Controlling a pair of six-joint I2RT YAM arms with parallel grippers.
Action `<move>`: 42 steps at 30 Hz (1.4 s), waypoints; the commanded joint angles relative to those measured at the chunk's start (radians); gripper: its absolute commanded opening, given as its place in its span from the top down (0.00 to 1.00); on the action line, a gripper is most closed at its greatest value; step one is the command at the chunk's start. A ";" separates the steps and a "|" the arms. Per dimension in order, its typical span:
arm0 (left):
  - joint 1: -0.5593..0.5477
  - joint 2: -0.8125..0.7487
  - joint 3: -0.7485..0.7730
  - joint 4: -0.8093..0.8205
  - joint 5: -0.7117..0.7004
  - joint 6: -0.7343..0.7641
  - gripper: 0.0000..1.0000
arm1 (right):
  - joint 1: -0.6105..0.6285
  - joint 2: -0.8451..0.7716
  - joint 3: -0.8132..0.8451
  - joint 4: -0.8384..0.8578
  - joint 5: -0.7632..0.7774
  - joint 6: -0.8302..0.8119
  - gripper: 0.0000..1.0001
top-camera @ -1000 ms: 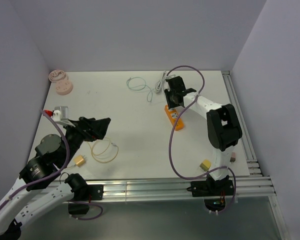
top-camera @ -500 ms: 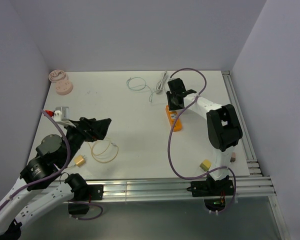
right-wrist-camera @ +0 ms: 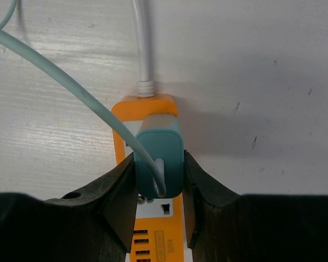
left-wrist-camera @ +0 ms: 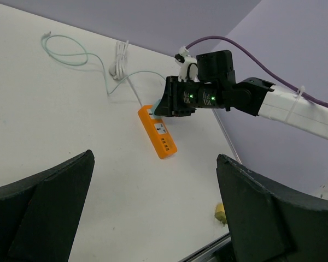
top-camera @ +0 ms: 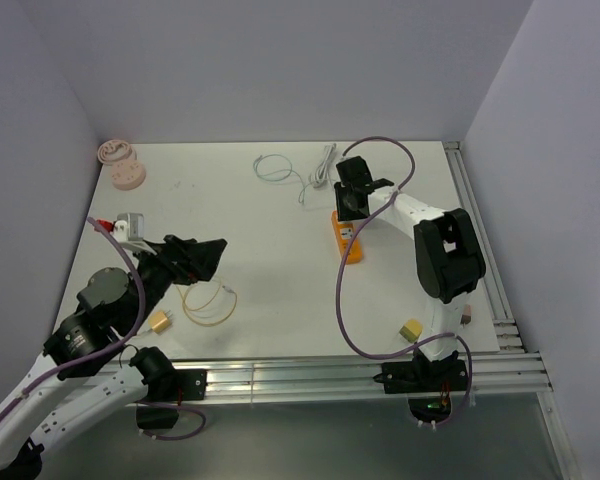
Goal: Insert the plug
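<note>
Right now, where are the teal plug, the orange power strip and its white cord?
teal plug (right-wrist-camera: 167,147): right wrist view, its back face.
orange power strip (left-wrist-camera: 161,139): left wrist view, middle of top face.
white cord (right-wrist-camera: 142,43): right wrist view, straight stretch.

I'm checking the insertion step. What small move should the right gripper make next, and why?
Probably press the plug straight down into the strip. The right gripper is shut on the plug, which sits over the strip's cable end, but the pictures do not show whether its pins are fully seated.
</note>
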 commanded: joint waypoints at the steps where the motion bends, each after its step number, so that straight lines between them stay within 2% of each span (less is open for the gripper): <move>1: -0.003 0.040 0.017 0.013 0.016 -0.022 0.01 | -0.004 0.018 -0.053 -0.170 -0.058 0.020 0.87; 4: -0.002 0.083 0.034 -0.009 0.010 -0.034 0.00 | -0.002 0.001 -0.043 -0.141 -0.075 0.022 0.83; 7: -0.003 0.123 0.044 -0.026 0.010 -0.042 0.00 | -0.004 -0.021 -0.030 -0.122 -0.090 0.020 0.72; 10: -0.002 0.149 0.044 -0.026 0.008 -0.057 0.00 | -0.002 -0.067 -0.033 -0.079 -0.133 0.011 0.55; 11: -0.002 0.153 0.044 -0.026 0.002 -0.064 0.00 | -0.002 -0.093 -0.039 -0.071 -0.139 0.012 0.44; 14: -0.003 0.170 0.042 -0.016 0.001 -0.080 0.01 | -0.004 -0.140 -0.043 -0.061 -0.129 0.020 0.37; 16: -0.002 0.190 0.050 -0.013 0.008 -0.090 0.01 | -0.004 -0.162 -0.049 -0.059 -0.120 0.022 0.29; 21: -0.003 0.279 0.099 -0.070 0.024 -0.134 0.01 | -0.002 -0.277 -0.107 -0.050 -0.092 0.061 0.25; 22: -0.003 0.293 0.103 -0.081 0.037 -0.140 0.01 | -0.002 -0.309 -0.160 -0.023 -0.101 0.072 0.24; 25: 0.000 0.362 0.142 -0.136 0.063 -0.157 0.01 | 0.001 -0.496 -0.277 0.053 -0.139 0.129 0.20; 28: 0.001 0.435 0.201 -0.225 0.038 -0.169 0.00 | 0.004 -0.579 -0.328 0.067 -0.178 0.167 0.16; 31: 0.010 0.497 0.275 -0.376 -0.063 -0.266 0.01 | 0.014 -0.653 -0.343 0.044 -0.189 0.187 0.16; 32: 0.015 0.509 0.296 -0.433 -0.155 -0.315 0.00 | 0.017 -0.663 -0.351 0.041 -0.170 0.196 0.16; 33: 0.017 0.527 0.335 -0.510 -0.203 -0.440 0.00 | 0.019 -0.673 -0.359 0.041 -0.159 0.199 0.16; 34: 0.021 0.535 0.347 -0.614 -0.244 -0.488 0.00 | 0.019 -0.688 -0.375 0.045 -0.153 0.201 0.16; 35: 0.029 0.535 0.353 -0.639 -0.269 -0.516 0.00 | 0.019 -0.693 -0.385 0.047 -0.149 0.199 0.16; 40: 0.113 0.498 0.306 -0.604 -0.142 -0.538 0.01 | 0.019 -0.706 -0.408 0.060 -0.124 0.196 0.16; 42: 0.202 0.509 0.285 -0.613 -0.058 -0.544 0.00 | 0.019 -0.719 -0.417 0.076 -0.174 0.203 0.16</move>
